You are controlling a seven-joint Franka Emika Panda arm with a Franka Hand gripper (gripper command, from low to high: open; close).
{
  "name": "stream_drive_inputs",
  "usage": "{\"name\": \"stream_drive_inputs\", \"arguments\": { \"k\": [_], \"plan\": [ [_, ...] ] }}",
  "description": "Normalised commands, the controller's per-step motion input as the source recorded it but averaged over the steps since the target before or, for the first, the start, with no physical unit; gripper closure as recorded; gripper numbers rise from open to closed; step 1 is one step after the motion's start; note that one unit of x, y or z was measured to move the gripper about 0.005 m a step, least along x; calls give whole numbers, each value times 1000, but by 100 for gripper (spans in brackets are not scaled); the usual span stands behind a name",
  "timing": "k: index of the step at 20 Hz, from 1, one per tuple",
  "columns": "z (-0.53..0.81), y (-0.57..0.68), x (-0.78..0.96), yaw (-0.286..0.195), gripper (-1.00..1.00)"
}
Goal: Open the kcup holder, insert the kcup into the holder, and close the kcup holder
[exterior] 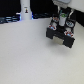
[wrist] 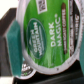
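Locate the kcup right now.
The kcup sits between the gripper jaws, above the kcup holder at the exterior view's right; its green lid fills the wrist view.

exterior: elevated, wide, blurry | wrist: extremely close on kcup (wrist: 45, 37) | shared: perhaps kcup only

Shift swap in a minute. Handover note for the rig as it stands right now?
Gripper: shut on the kcup, the small whitish cup with green foil top; teal finger pads press its sides in the wrist view.
Kcup holder, the black boxy drawer unit: on the white table, at the exterior view's right, directly below the gripper. Its tray looks pulled out, though the picture is too blurred to be sure.
Done: kcup picked up and carried over the holder.
Left: seat the kcup in a slot, release, close the holder.
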Motion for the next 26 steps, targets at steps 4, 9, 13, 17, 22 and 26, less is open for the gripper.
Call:
{"name": "stream_drive_inputs", "arguments": {
  "k": [4, 9, 13, 17, 22, 26],
  "plan": [
    [-169, 0, 146, -23, 100],
    [-271, 0, 49, -21, 100],
    [-365, 0, 0, 0, 100],
    [-216, 56, 16, 0, -100],
    [107, 152, 21, 8, -100],
    [396, 19, 119, 34, -100]
  ]
}}
